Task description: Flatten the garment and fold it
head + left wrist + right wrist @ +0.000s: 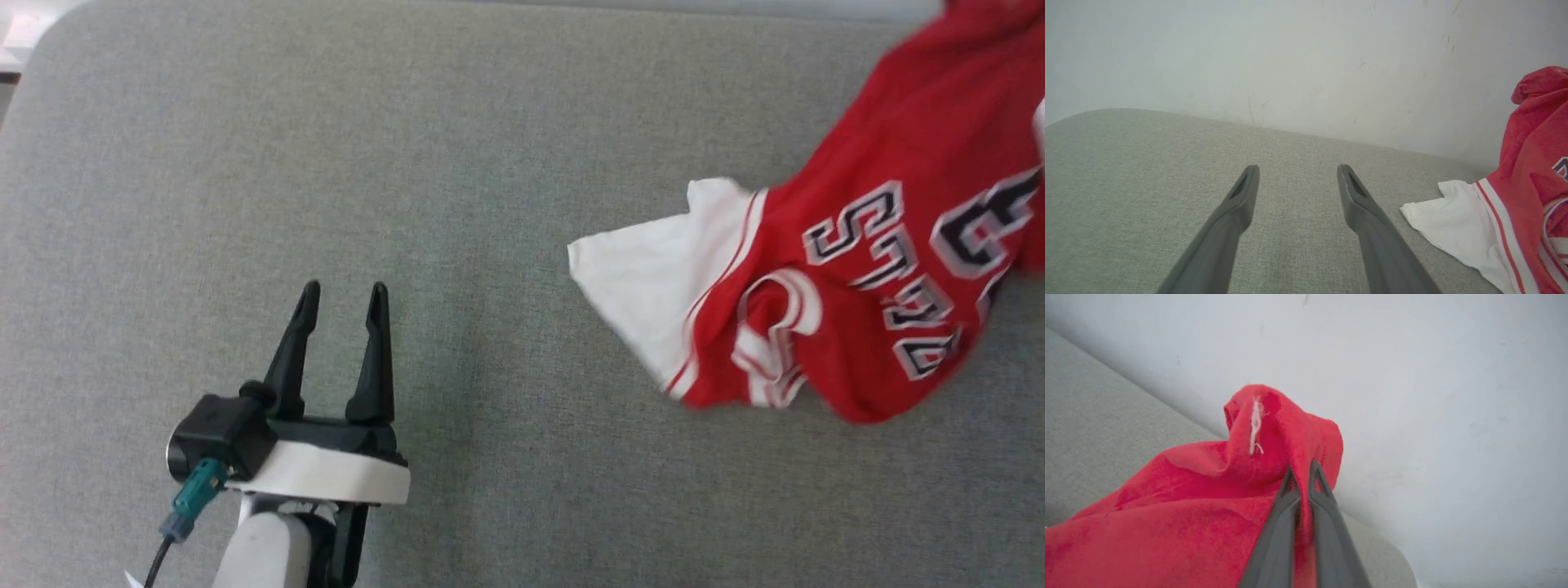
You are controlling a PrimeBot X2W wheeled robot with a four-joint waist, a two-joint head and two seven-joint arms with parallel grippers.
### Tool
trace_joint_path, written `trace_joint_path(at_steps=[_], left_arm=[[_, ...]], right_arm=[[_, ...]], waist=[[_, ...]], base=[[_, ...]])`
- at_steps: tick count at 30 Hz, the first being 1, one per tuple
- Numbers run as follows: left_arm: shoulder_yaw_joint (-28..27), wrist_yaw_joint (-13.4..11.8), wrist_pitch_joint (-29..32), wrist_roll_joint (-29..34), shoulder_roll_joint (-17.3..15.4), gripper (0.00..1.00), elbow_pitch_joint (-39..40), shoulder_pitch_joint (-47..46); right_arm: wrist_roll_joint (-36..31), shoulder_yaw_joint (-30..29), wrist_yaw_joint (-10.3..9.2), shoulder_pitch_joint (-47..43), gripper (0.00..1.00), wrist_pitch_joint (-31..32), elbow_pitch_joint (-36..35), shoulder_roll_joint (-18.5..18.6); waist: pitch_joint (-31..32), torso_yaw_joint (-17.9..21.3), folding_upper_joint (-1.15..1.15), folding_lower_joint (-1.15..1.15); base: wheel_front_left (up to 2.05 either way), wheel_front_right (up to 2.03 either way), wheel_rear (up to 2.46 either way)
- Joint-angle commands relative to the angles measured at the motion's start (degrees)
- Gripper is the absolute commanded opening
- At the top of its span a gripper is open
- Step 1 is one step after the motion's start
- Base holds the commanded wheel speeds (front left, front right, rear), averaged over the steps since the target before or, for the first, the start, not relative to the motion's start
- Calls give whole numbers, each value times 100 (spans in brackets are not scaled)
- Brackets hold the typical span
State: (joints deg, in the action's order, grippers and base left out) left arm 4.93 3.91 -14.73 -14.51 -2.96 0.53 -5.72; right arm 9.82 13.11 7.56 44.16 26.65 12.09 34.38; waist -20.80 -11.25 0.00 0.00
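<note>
Grey fabric surface [522, 122]; pale, perhaps scuffed wall [1306, 61].

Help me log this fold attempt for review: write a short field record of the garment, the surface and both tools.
surface: grey fabric surface, pale wall behind
garment: red jersey, crumpled, not flat, at the right of the head view
white sleeve: lying on the surface, pointing toward the left tool
left tool: open, empty, over bare surface, apart from the garment
right tool: shut on a bunched red fold, cloth drawn up into a peak
folding: not yet begun
</note>
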Motion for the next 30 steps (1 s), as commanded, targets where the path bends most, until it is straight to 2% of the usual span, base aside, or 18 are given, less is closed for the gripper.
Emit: trace_joint_path(at_steps=[1,7,16,17,18,19,24,27,30], left_arm=[[31,-36,-27,-48,8,100,44,-179],[153,-30,-27,-159,8,100,13,-366],[312,-65,-27,-279,8,100,-22,-599],[306,-73,-27,-274,8,100,-32,-610],[293,-79,-27,-259,8,100,-42,-612],[274,-83,-27,-238,8,100,-47,-609],[190,-76,-27,-141,8,100,-70,-508],[141,-75,-27,-86,8,100,-75,-396],[44,-87,-27,2,8,100,-59,-217]], right_arm=[[-114,74,-8,437,0,37,-70,130],[-216,297,-8,1052,0,120,361,211],[-151,463,-8,948,0,6,1254,-10],[-157,470,-8,959,16,-25,1323,-15],[-178,470,-8,977,38,-51,1381,-15],[-208,474,-8,998,100,-91,1411,-18],[-149,356,-8,1034,100,-427,1382,-116],[-52,-20,-8,850,100,-785,1169,-279],[-121,-657,-8,375,100,-1181,782,-555]], waist=[[-242,-153,0,0],[-652,-439,0,0],[-908,-658,0,0],[-889,-648,0,0],[-855,-626,0,0],[-808,-594,0,0],[-421,-395,0,0],[-124,-258,0,0],[150,-77,0,0]], base=[[0,0,0],[0,0,0],[0,0,0],[0,0,0],[0,0,0],[0,0,0],[0,0,0],[0,0,0],[0,0,0]])
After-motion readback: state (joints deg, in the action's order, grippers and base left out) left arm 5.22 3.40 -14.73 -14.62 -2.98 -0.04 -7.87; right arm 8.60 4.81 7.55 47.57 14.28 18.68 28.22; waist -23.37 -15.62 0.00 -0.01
